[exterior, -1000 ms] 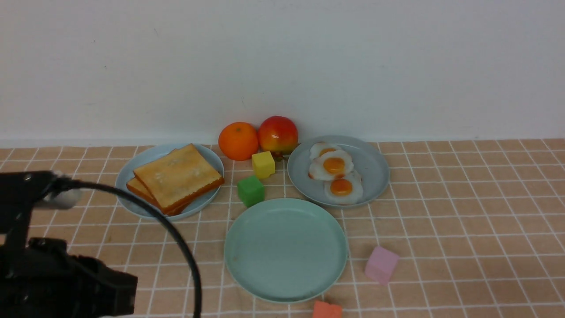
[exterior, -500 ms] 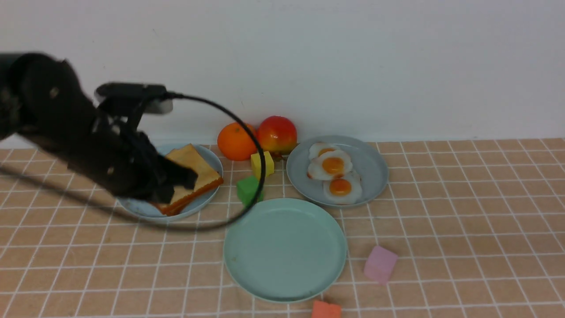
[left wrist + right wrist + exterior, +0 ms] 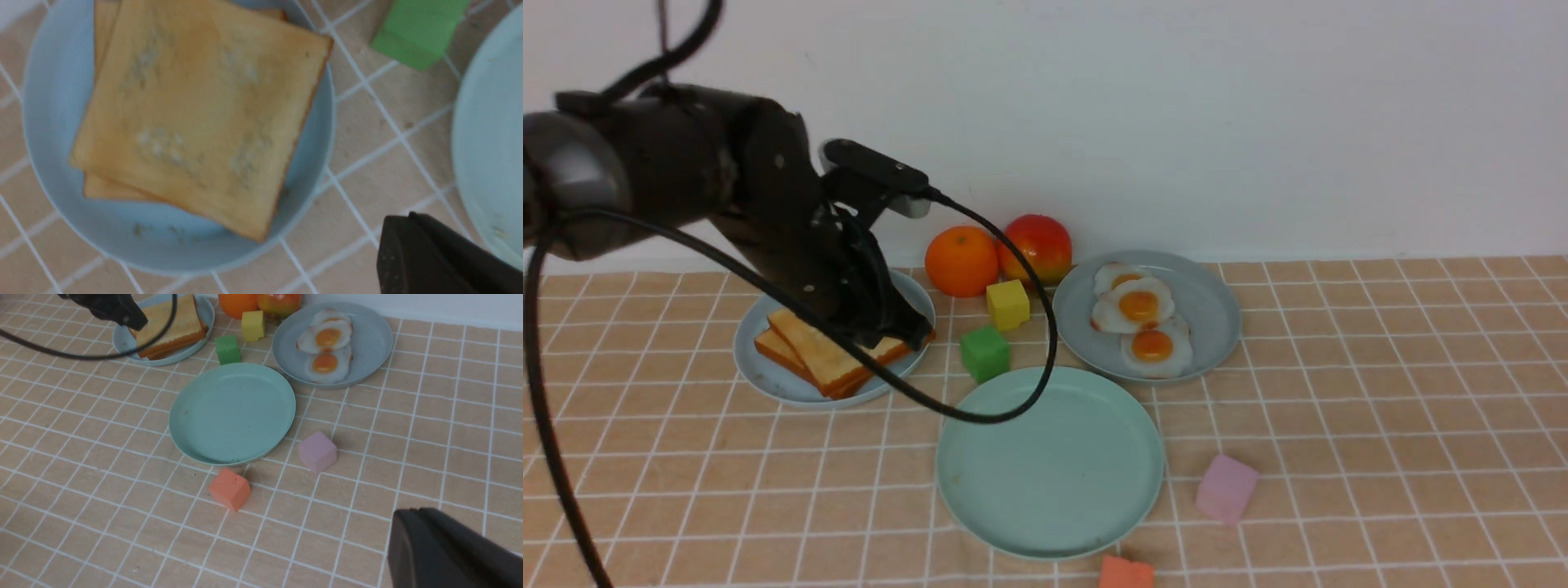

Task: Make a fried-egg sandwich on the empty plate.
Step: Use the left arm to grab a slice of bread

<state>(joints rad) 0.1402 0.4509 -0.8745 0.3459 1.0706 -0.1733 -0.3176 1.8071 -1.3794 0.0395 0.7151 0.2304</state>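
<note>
Directly below left gripper [image 3: 905, 333]: stack of 2 square golden-brown toast slices [image 3: 821, 359] w/ darker crust, on round light sky-blue plate [image 3: 756, 371], far left on tan checked tablecloth [image 3: 1339, 408]. Top slice skewed on lower one, one corner out near plate rim on side toward green foam cube [image 3: 985, 353]. Square, so no real long axis; prob. best taken by that rim-side corner or edge. Only one dark finger [image 3: 429, 261] caught in left wrist view, off past plate edge, not touching toast; can't tell if parted or closed. Of right gripper [image 3: 445, 549] just a dark corner in own view; state can't be told either. Left arm clearly nearer to toast; right arm absent from front view. Target, round pale mint-green plate [image 3: 1049, 465], bare, front centre, to robot's right of & nearer than toast plate. Counted: 3 plates, 2 toast slices, 3 flat white fried eggs [image 3: 1141, 305] w/ orange yolks overlapping on round grey-blue plate [image 3: 1218, 322], 4 cubes (green, yellow [image 3: 1008, 304], pink [image 3: 1227, 488], orange-red [image 3: 1127, 574]), 1 orange [image 3: 961, 261], 1 red apple [image 3: 1037, 247].
</note>
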